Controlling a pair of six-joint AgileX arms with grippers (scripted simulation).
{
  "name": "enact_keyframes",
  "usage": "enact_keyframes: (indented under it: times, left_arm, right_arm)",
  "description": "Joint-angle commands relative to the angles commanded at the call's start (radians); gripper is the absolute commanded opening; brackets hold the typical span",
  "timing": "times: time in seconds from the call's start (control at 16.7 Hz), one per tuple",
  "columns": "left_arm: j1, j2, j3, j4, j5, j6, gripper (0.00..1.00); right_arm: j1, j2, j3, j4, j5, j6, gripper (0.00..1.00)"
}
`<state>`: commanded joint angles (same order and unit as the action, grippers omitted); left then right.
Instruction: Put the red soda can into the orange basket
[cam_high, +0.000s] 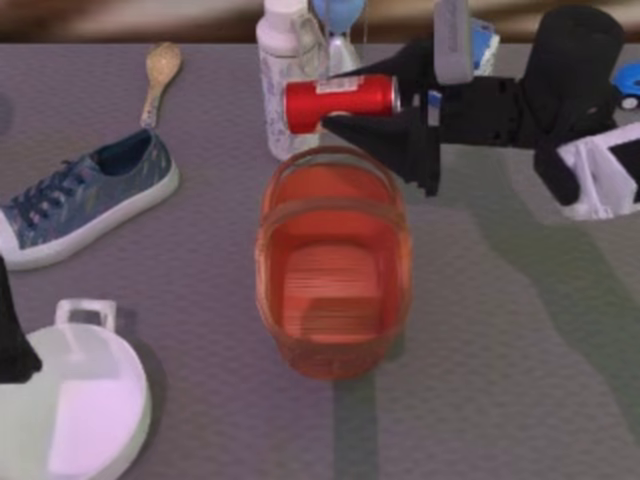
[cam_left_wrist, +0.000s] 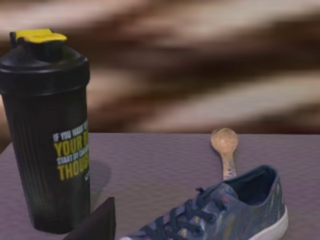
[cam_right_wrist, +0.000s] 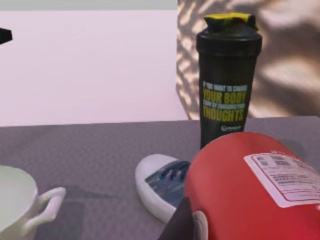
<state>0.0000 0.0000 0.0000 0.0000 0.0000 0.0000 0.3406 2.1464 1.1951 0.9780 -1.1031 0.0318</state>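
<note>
The red soda can (cam_high: 340, 101) hangs on its side in the air just past the far rim of the orange basket (cam_high: 333, 262), clamped in the right claw (cam_high: 352, 118), with its silver top pointing toward the right side of the surface.

The surface (cam_high: 520, 350) itself is grey-purple with a darker greenish band running across its right half. The right arm (cam_high: 560, 95) reaches in from the far right, black and bulky, its white wrist block behind it. The basket stands upright near the middle, its two arched handles crossing its far half, nothing lying on its slatted bottom. At the near left corner sits a large white cup (cam_high: 75, 400) with a handle, seen from above. The left arm (cam_high: 12, 340) is parked at the left edge beside it; whether its claw is apart or together I cannot tell. A blue canvas sneaker (cam_high: 85, 195) with a white sole lies on the left side. A white bottle (cam_high: 288, 80) stands just behind the can. In the wrist views a black shaker bottle (cam_left_wrist: 47, 135) with a yellow cap and yellow lettering stands at the far left corner. A small wooden spoon (cam_high: 160, 78) lies beyond the sneaker. From the right wrist, the can's pale label patch (cam_right_wrist: 285, 177) faces up.
</note>
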Motion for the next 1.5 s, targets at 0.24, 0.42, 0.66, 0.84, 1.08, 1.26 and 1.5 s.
enact_keyframes:
  times: [0.24,0.42,0.66,0.84,1.08,1.26,1.5]
  left_arm:
    - [0.0,0.0,0.0,0.0,0.0,0.0,1.0]
    - [0.0,0.0,0.0,0.0,0.0,0.0,1.0]
    - [0.0,0.0,0.0,0.0,0.0,0.0,1.0]
    - [0.0,0.0,0.0,0.0,0.0,0.0,1.0]
    - [0.0,0.0,0.0,0.0,0.0,0.0,1.0]
    - [0.0,0.0,0.0,0.0,0.0,0.0,1.0]
    - [0.0,0.0,0.0,0.0,0.0,0.0,1.0]
  right_arm:
    - [0.006,0.109,-0.042,0.15,0.002,-0.002,0.0]
    - [0.006,0.122,-0.047,0.165,0.003,-0.003,0.0]
    - [0.006,0.122,-0.047,0.165,0.003,-0.003,0.15]
    - [0.006,0.122,-0.047,0.165,0.003,-0.003,0.38]
    - [0.006,0.122,-0.047,0.165,0.003,-0.003,0.68]
    - [0.006,0.122,-0.047,0.165,0.003,-0.003,0.9]
    - [0.006,0.122,-0.047,0.165,0.003,-0.003,1.0]
